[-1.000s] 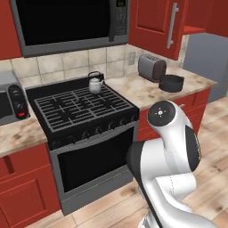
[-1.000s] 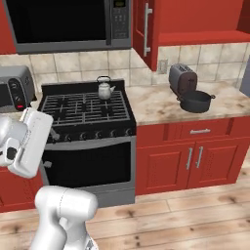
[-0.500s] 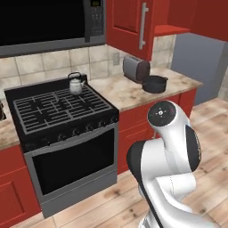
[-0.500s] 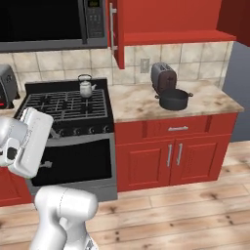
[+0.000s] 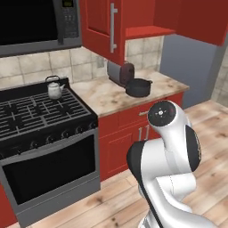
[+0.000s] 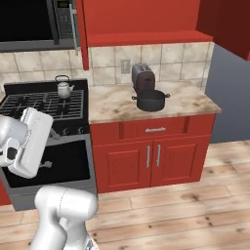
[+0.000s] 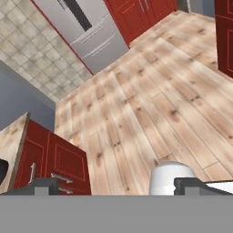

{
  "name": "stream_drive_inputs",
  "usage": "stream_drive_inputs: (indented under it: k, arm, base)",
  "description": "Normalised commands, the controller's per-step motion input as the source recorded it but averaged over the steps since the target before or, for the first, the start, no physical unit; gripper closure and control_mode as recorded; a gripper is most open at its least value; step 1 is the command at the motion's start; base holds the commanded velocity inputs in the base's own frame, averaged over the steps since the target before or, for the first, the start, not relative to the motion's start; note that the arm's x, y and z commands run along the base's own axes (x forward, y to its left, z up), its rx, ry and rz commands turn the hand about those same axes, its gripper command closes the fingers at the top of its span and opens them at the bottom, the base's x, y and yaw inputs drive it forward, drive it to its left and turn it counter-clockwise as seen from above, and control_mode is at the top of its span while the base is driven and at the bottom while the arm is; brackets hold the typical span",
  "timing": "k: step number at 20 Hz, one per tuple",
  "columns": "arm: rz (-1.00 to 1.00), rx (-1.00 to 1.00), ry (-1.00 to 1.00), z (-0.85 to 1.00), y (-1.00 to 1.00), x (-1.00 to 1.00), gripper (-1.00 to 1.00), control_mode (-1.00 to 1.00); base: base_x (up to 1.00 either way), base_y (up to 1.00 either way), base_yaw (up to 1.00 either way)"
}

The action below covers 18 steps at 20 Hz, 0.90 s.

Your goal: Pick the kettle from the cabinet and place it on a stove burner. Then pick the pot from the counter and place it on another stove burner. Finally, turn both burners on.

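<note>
A small silvery kettle is seen on a rear burner of the black gas stove. A wide dark pot is set on the beige marbled tabletop, beside a chrome toaster. The gripper is held wide open and empty over the wooden floor.

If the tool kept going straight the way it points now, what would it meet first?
Probably the wooden floor: the open tool looks out over bare planks, nothing nearer in line, though depth is unclear.

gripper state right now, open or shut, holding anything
Gripper: open, its two finger tips stand wide apart with nothing between them, facing the wooden floor.
</note>
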Motion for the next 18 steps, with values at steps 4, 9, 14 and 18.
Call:
stream_drive_inputs:
  k: [4,9,14,18]
  arm:
    - [0.00,0.00,0.00,0.00,0.00,0.00,-1.00,1.00]
    - [0.00,0.00,0.00,0.00,0.00,0.00,-1.00,1.00]
    - [0.00,0.00,0.00,0.00,0.00,0.00,-1.00,1.00]
    - [0.00,0.00,0.00,0.00,0.00,0.00,-1.00,1.00]
  base:
    - [0.00,-0.69,0.00]
    - [0.00,-0.73,0.00]
    - [0.00,-0.62,0.00]
    - [0.06,-0.43,0.01]
